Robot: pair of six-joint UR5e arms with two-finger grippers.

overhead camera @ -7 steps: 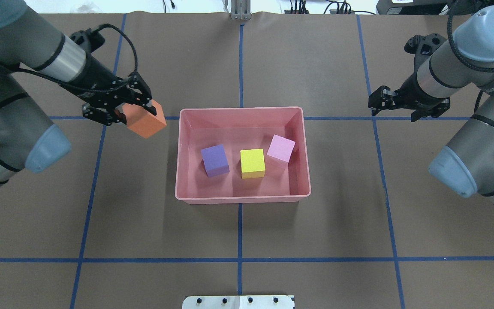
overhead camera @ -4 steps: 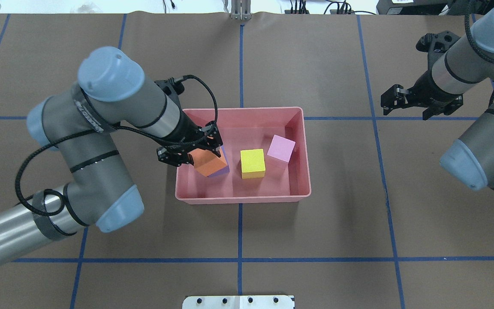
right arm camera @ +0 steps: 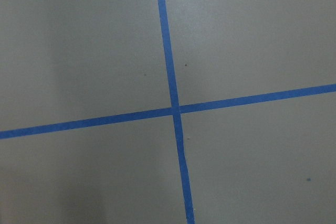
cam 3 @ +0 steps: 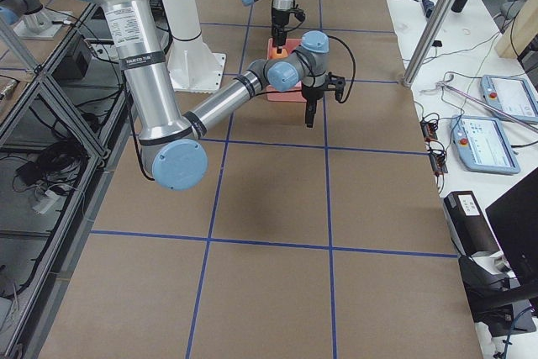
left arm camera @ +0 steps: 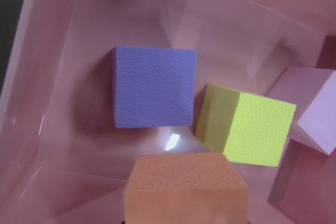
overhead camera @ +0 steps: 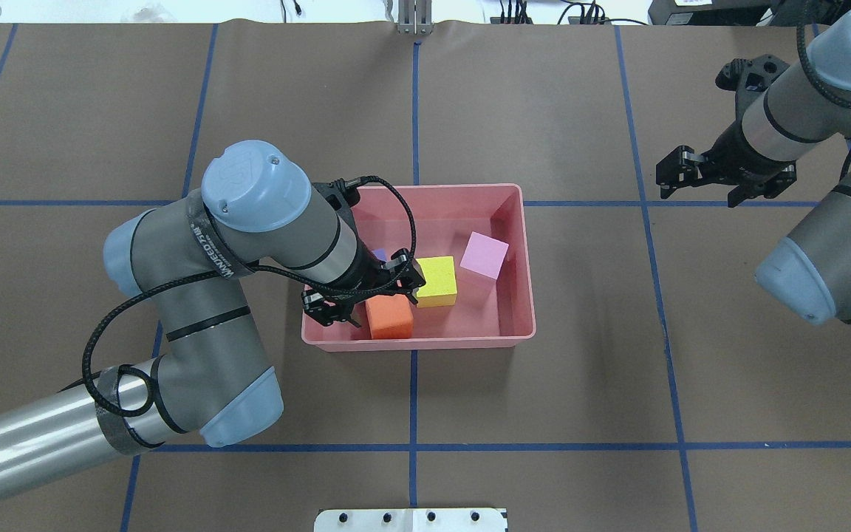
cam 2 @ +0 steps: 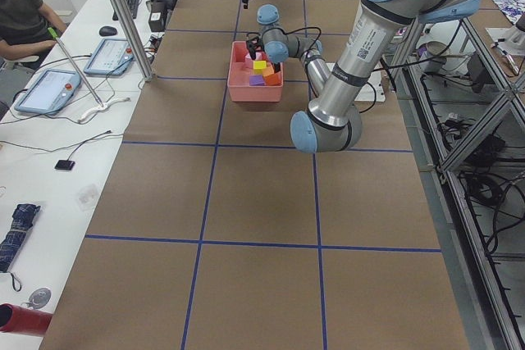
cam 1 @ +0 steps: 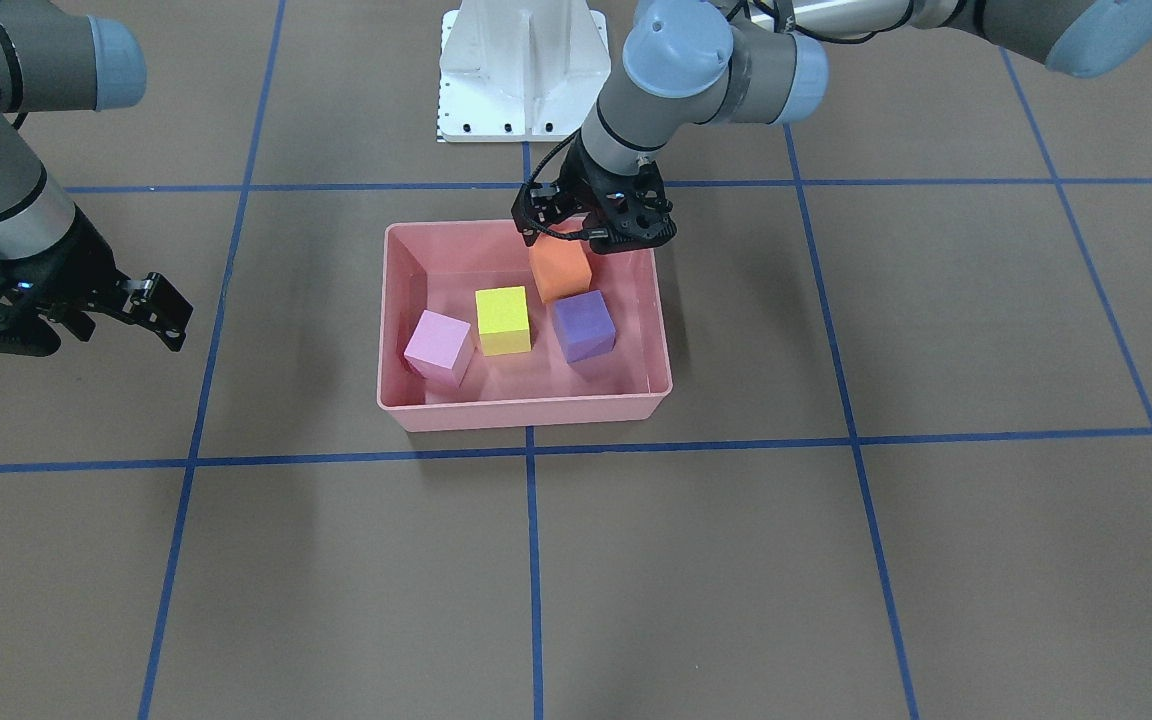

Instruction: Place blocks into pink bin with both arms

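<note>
Left gripper [overhead camera: 370,294] hangs directly over the orange block [overhead camera: 389,319] inside the bin [overhead camera: 470,341] — clamped or let go, I cannot tell. Purple block [cam 1: 583,325], yellow block [overhead camera: 435,281] and pink block [overhead camera: 484,255] sit alongside. Right gripper [overhead camera: 673,171] — jaws apart, empty — hovers over the table [overhead camera: 544,111].

2 grey arms [overhead camera: 196,318], light-blue joint caps [overhead camera: 248,177], looping black cables [overhead camera: 86,353].

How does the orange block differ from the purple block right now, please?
The orange block is directly under the left gripper, clamped or let go, I cannot tell; the purple block lies free on the floor of the pink bin. The orange block is by the bin's robot-side wall; the purple block stands farther from that wall. Both are equal-sized cubes inside the bin.
</note>
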